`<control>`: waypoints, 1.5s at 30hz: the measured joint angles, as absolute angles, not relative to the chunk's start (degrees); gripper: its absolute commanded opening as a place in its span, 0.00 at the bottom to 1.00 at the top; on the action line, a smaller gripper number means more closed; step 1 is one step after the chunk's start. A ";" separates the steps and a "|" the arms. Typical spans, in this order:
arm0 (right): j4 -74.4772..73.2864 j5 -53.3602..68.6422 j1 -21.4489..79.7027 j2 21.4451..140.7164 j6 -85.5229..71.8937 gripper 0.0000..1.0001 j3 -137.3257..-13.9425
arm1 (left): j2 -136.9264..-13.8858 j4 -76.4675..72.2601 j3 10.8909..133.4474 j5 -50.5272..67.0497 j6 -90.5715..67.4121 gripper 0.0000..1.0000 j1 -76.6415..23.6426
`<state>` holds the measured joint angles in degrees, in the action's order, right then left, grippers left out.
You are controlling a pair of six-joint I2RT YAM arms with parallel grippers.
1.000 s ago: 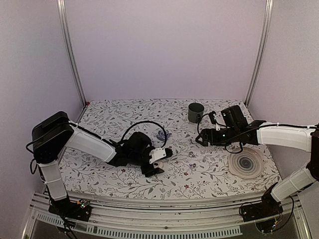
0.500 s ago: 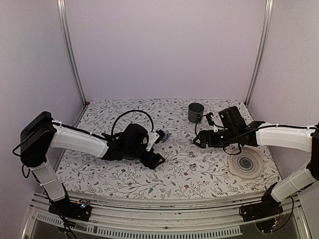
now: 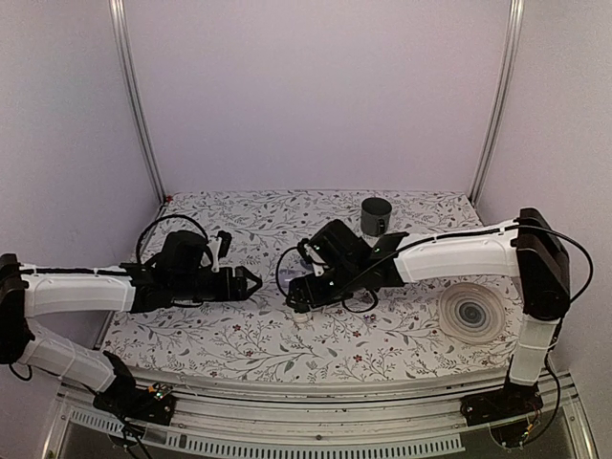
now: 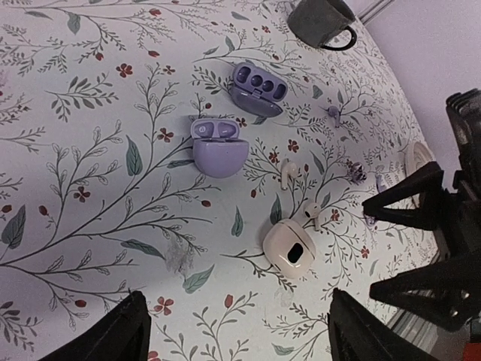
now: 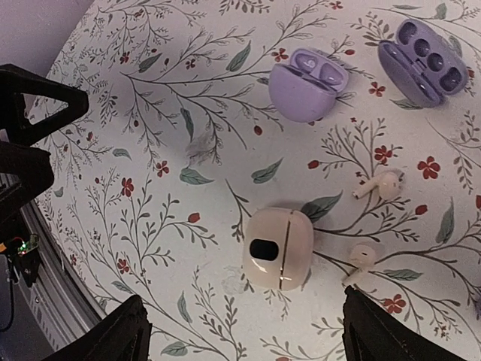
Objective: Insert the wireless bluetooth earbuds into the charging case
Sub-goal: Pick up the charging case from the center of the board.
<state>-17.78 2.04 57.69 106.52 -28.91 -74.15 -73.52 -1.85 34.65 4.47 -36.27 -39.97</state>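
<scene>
Near the middle of the floral table (image 3: 191, 215), between the two arms, lies the cluster the task turns on. The charging case (image 4: 218, 148), a small lilac-grey pebble, sits with its lid hinged up and its sockets facing upward, ready to take a bud from above. Whether those sockets are empty is too small to tell. Two pale stemmed earbuds (image 4: 288, 172) lie loose on their sides on the cloth just beside it. They are apart from each other and touch no case, so each must be picked up before it can be seated. A closed cream piece (image 4: 289, 247) with a dark window rests on the side of the buds closer to both grippers. A second purple shell (image 4: 258, 86) with a row of hollows lies open beyond the case, toward the dark mug (image 3: 375, 216) at the far right. The left gripper (image 4: 234, 297) points in from the left and the right gripper (image 5: 240, 297) reaches across from the right. Both have their fingers spread wide with nothing between them, hovering above the cloth. That facing pose probably suits one arm steadying the light, rounded case while the other lifts a bud, since the case looks likely to skid or tip if pushed on alone.
</scene>
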 measured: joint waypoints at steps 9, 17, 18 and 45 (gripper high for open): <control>-25.71 -3.51 62.35 119.26 -29.78 0.79 -87.18 | -70.41 -6.22 27.64 11.60 -45.01 0.82 -36.01; -32.21 -9.13 62.39 123.11 -30.50 0.78 -90.43 | -70.85 -11.29 26.22 14.24 -48.51 0.82 -35.81; -32.47 -9.43 62.50 123.46 -30.46 0.78 -90.76 | -71.16 -11.81 26.17 14.46 -48.75 0.82 -35.81; -28.99 -12.12 64.49 123.96 -27.77 0.37 -89.27 | -95.20 -42.94 21.17 25.08 -68.75 0.65 -37.54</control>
